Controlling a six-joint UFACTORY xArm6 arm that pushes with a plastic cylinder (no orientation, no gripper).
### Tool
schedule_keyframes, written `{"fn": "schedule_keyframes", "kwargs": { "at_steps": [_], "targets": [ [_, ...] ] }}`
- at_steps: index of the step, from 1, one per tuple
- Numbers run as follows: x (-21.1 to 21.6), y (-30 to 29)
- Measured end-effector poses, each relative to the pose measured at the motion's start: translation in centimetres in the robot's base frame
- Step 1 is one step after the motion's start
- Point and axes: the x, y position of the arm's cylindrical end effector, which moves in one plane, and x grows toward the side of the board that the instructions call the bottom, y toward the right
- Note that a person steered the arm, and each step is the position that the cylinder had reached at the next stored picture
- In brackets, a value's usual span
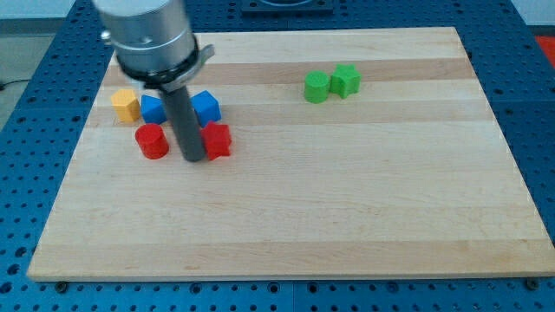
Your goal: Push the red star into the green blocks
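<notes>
The red star (217, 139) lies at the board's left, below a blue block. My tip (192, 159) rests on the board right against the star's left side, between it and a red cylinder (152, 140). The two green blocks (317, 87) (346, 80) sit touching each other near the view's top, right of centre, far up and to the right of the star. The rod hides part of the star's left edge.
A blue block (205, 106) lies just above the star. Another blue block (153, 108) and a yellow block (126, 104) lie at the far left. The wooden board (347, 217) sits on a blue perforated table.
</notes>
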Motion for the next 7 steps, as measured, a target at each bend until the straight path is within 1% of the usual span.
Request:
{"fn": "schedule_keyframes", "kwargs": {
  "at_steps": [1,2,3,5,6,7],
  "targets": [
    [-2.8,2.7],
    [-4.2,6.1],
    [-5.9,10.6],
    [-7.1,20.9],
    [-5.3,20.3],
    [-1.4,12.3]
  ]
}}
